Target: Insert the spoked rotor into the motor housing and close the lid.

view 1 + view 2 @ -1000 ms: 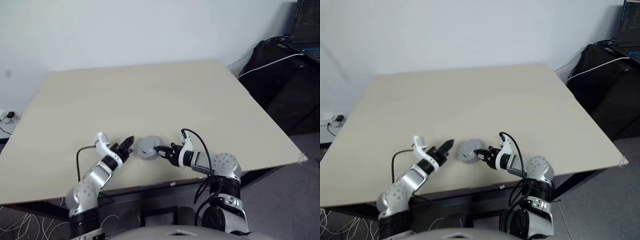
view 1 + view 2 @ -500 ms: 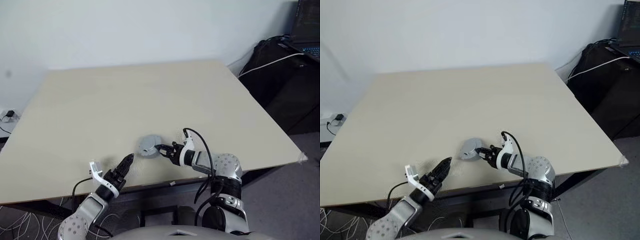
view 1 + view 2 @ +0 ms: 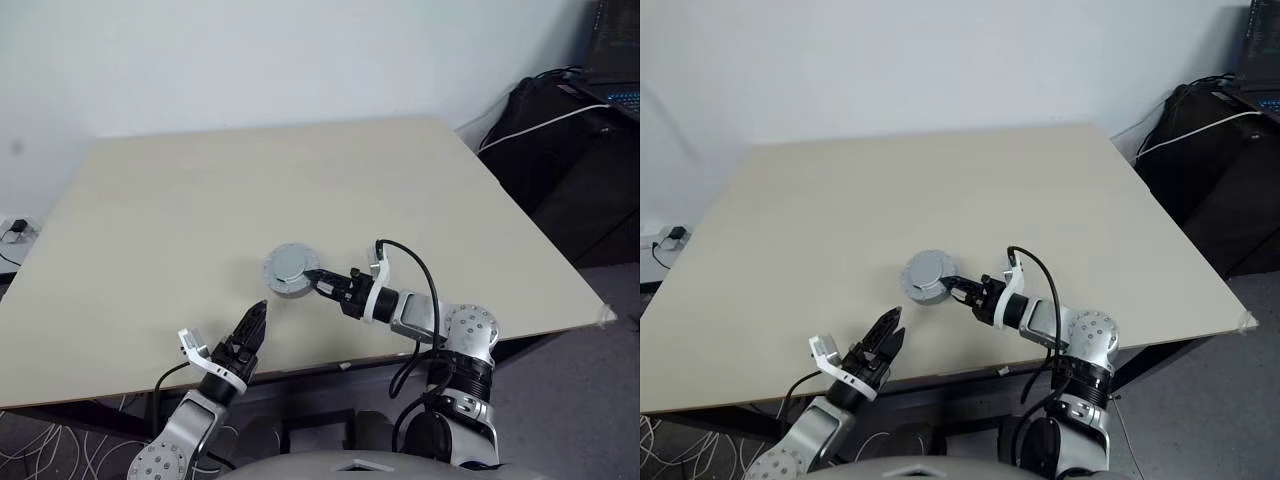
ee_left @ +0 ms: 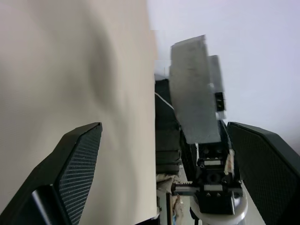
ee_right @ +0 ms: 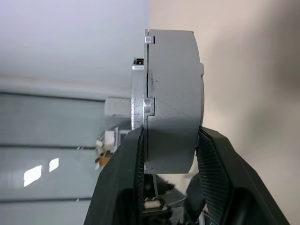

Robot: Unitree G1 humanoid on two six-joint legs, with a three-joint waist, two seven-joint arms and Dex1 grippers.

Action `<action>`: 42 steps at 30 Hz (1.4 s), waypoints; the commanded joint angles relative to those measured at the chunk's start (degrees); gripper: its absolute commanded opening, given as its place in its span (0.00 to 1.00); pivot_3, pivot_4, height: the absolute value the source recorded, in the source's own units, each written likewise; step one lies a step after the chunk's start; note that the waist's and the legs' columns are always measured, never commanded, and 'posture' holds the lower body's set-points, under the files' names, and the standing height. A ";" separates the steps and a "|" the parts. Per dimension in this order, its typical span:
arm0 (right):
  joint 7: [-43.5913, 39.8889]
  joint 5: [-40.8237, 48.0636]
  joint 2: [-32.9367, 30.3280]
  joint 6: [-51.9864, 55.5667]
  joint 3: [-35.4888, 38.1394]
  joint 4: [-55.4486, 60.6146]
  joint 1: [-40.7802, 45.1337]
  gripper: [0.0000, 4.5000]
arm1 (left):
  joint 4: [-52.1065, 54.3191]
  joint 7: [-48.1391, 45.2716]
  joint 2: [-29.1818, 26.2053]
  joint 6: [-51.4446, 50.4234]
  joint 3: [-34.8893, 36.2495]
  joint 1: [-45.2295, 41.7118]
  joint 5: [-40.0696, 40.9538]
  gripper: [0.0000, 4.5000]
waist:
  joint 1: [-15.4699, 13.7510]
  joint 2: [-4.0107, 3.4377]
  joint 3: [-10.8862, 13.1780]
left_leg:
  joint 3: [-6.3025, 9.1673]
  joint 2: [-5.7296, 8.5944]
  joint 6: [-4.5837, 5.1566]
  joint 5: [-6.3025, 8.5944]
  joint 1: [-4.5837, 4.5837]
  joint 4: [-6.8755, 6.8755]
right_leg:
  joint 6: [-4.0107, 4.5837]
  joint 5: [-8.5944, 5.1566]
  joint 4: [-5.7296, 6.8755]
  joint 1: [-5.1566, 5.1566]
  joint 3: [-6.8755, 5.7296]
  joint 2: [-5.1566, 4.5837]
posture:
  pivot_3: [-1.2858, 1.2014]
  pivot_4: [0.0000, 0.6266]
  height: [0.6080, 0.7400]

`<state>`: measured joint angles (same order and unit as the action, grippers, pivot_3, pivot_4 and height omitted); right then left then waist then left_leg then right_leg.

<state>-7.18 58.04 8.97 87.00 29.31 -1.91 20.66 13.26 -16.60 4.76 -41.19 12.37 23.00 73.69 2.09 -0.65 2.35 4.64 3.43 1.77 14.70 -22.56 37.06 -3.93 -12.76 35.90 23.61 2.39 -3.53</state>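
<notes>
The motor housing [image 3: 291,286] is a closed grey puck held just above the table by my right gripper [image 3: 316,280], which is shut on its edge. The lid [image 3: 288,263] lies flat on top of it, smooth grey side up. In the right wrist view the housing [image 5: 173,93] stands edge-on between the two black fingers [image 5: 123,183]. The spoked rotor is hidden. My left gripper [image 3: 252,326] is open and holds nothing, near the table's front edge, left of and nearer than the housing. Its wrist view shows the housing [image 4: 193,103] ahead in the other gripper.
The beige table [image 3: 300,180] stretches bare behind and to both sides of the housing. A black bag [image 3: 570,140] with a white cable and a laptop [image 3: 615,60] stands beyond the table's right edge. Cables lie on the floor at the left.
My right gripper has lifted the housing off the table, almost straight up. My left gripper has drawn back from the housing to the front edge and opened.
</notes>
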 commanded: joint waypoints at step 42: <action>0.63 6.06 4.28 4.31 -5.95 1.64 -2.77 0.29 | 0.79 -0.85 2.37 6.16 -6.14 -2.08 7.36 0.49 | 0.02 -0.04 -0.07 | -0.16 -0.01 0.08 -0.05 0.10 0.25 | -0.12 0.14 0.09 -0.17 0.15 0.11 | 0.52 0.00 1.00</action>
<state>-5.85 61.98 9.17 91.49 24.69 -2.26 18.36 12.90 -17.51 4.31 -34.85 7.79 22.29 81.12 2.11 -0.68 2.28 4.48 3.42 1.85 14.65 -22.46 37.31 -4.06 -12.61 35.99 23.43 2.54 -3.42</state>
